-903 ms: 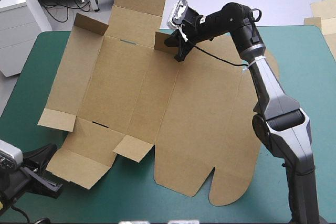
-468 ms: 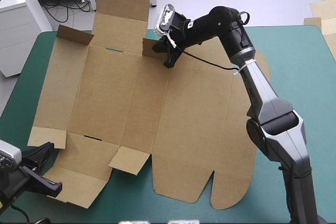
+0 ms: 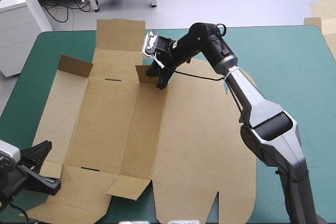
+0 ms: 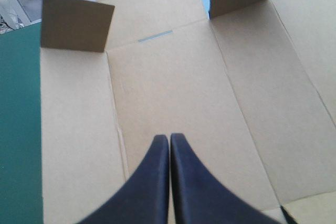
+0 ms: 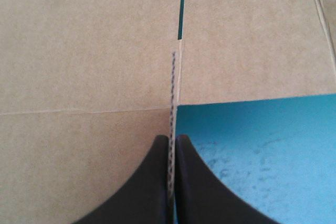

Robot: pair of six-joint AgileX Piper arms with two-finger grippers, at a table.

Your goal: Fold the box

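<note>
At the table's seven o'clock the left gripper (image 4: 169, 139), black fin fingers pressed together, hangs over the flat brown cut-board box (image 3: 199, 140), spread across the teal-green table cover (image 3: 294, 66). Toward twelve o'clock the right gripper (image 3: 160, 81) pinches its small upright flap (image 3: 143, 73).

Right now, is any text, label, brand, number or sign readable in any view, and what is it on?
None can be read.
The box, a flat cut sheet of brown board, is plain in all three views: only creases, slots and flaps.
There is no print on the teal-green table cover, and none on the right gripper with its black fingers.
</note>
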